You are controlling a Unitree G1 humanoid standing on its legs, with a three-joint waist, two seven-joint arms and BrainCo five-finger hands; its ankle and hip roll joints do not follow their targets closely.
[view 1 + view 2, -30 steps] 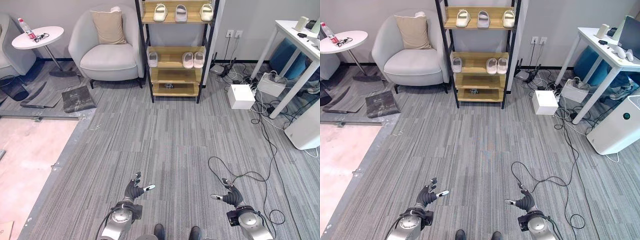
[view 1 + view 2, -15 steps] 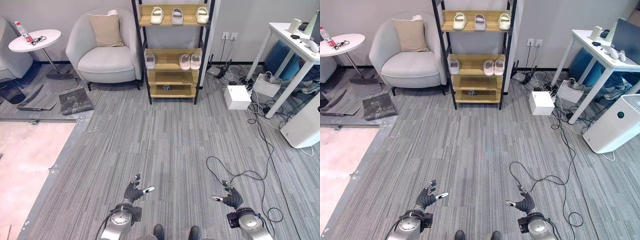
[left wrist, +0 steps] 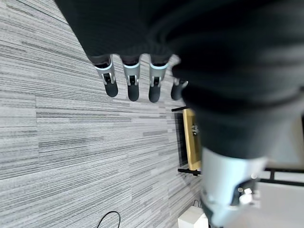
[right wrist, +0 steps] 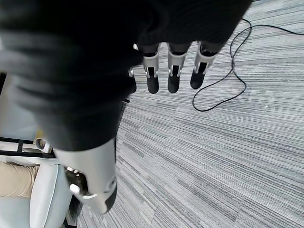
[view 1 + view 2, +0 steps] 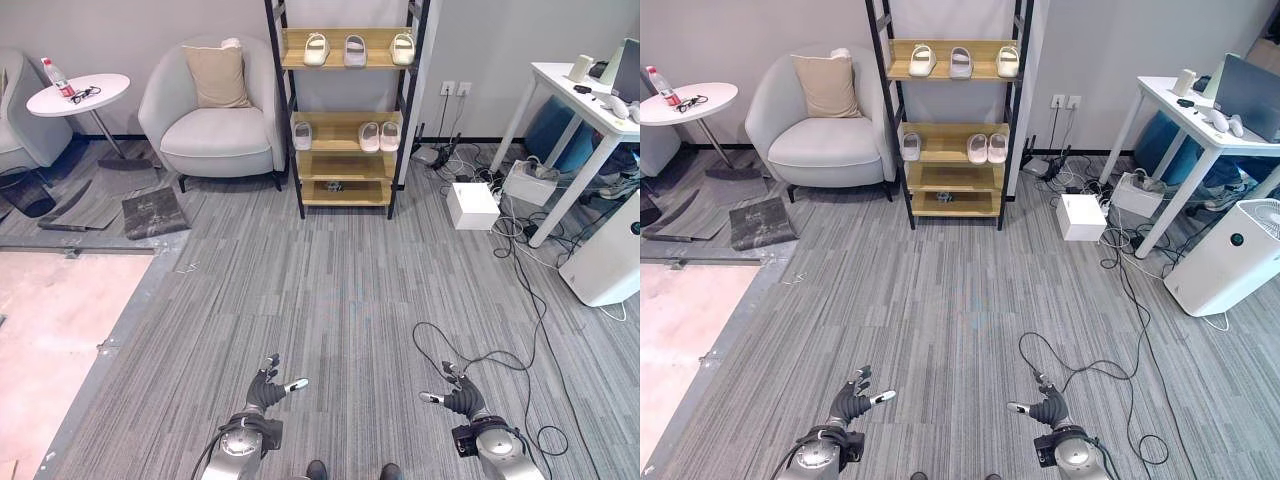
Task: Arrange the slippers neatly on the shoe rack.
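1. We see our left hand (image 5: 266,391) and right hand (image 5: 460,399) well above the grey carpet (image 5: 340,290), fingers straight and spread, holding nothing.
2. The slippers (image 5: 346,50) sit on the shoe rack (image 5: 345,110) well ahead, three on the top shelf, three below.
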